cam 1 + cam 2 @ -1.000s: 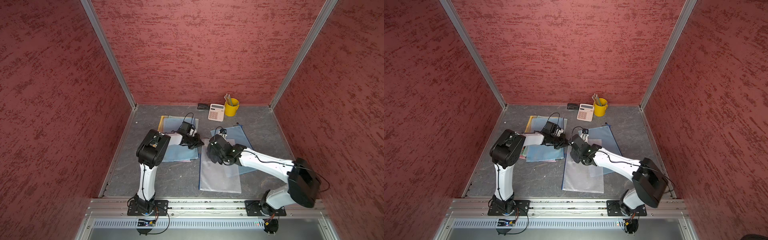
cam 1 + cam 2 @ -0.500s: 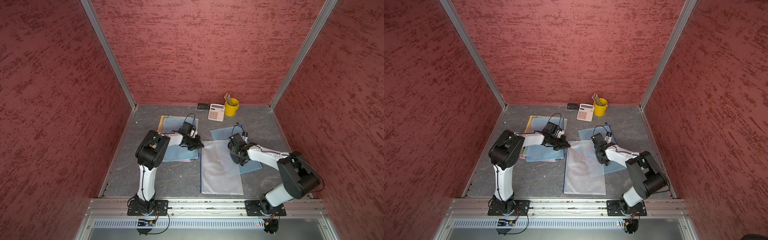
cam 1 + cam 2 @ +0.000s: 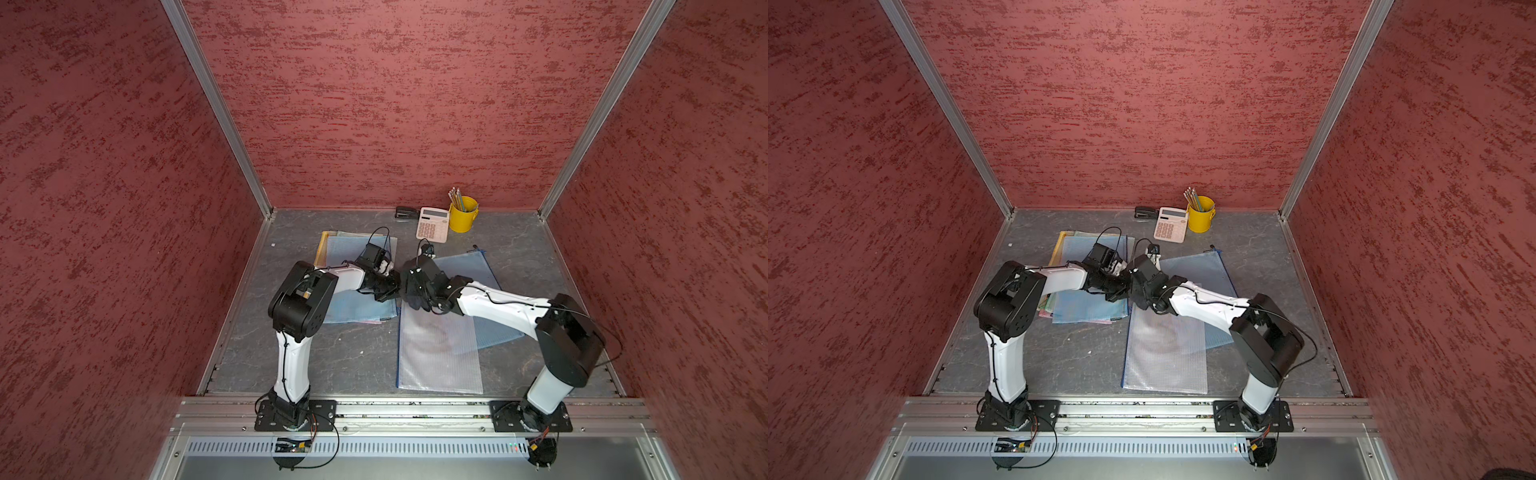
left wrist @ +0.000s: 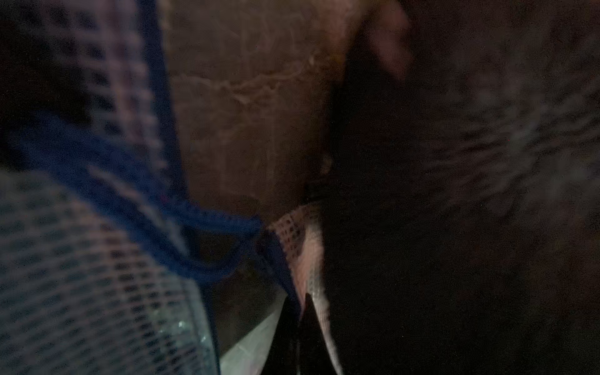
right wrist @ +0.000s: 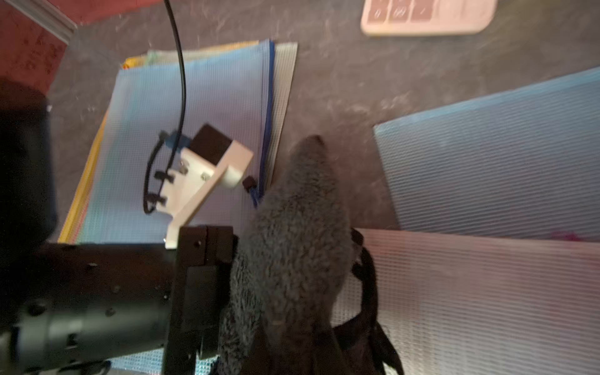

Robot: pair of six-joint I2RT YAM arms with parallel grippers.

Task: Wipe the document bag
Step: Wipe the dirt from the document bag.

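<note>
Grey fluffy cloth (image 5: 292, 243), clamped in the right hand (image 3: 415, 293), sits at the upper left corner of the clear mesh document bag (image 3: 438, 353), which lies flat on the bench (image 3: 353, 357) at centre in both top views. Just beside it, the left hand (image 4: 300, 328) pinches that same corner. Likely trouble: the hands knock together, or the wiping drag pulls the corner free and buckles the bag.

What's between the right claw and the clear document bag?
Only the grey cloth the right claw grips, lying on the document bag at its far corner. Nothing else visible intervenes; the left claw pinches that corner alongside.
</note>
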